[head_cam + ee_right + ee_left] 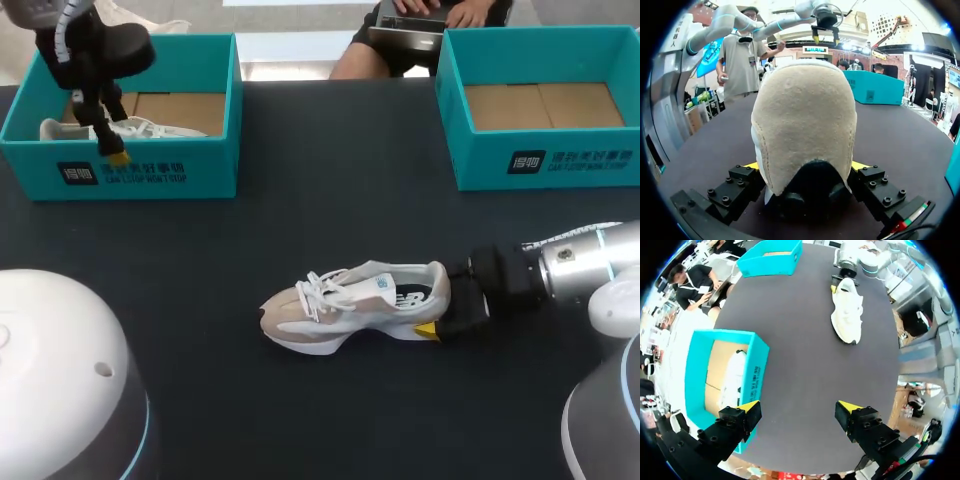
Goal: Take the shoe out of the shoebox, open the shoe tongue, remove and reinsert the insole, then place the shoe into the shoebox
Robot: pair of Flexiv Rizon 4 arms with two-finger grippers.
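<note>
Shoe (350, 300): out of any box, standing on its sole near the middle of the table (330, 200). Laces look done up and the tongue lies flat. The insole can be seen in place inside it, and no loose insole lies near the shoe.

Right end effector (806, 167): at the heel end of the shoe, arm low along the table. In the right wrist view a finger sits against each side of the heel, so it is pinching the shoe by the heel.

Toe-side shoebox (150, 175): well apart from the shoe, past its toe end and toward the far table edge. It holds a second shoe (150, 128), pale and lying on the cardboard floor.

Left end effector (797, 412): well apart from the shoe, raised at the near wall of the toe-side shoebox. Fingers spread wide, nothing between them.

Heel-side shoebox (560, 160): well apart from the shoe, past its heel end and also toward the far edge. Only its cardboard floor shows.

Progress, as a judgement:
- Taking the shoe out of the shoebox reads as done.
- Opening the tongue is not yet done, going by the flat tongue and the laces.
- Insole removal and reinsertion cannot be confirmed and probably remain.
- Putting the shoe back in the shoebox remains.

So the task is early, with the heel hold likely steadying the shoe for the tongue step.
</note>
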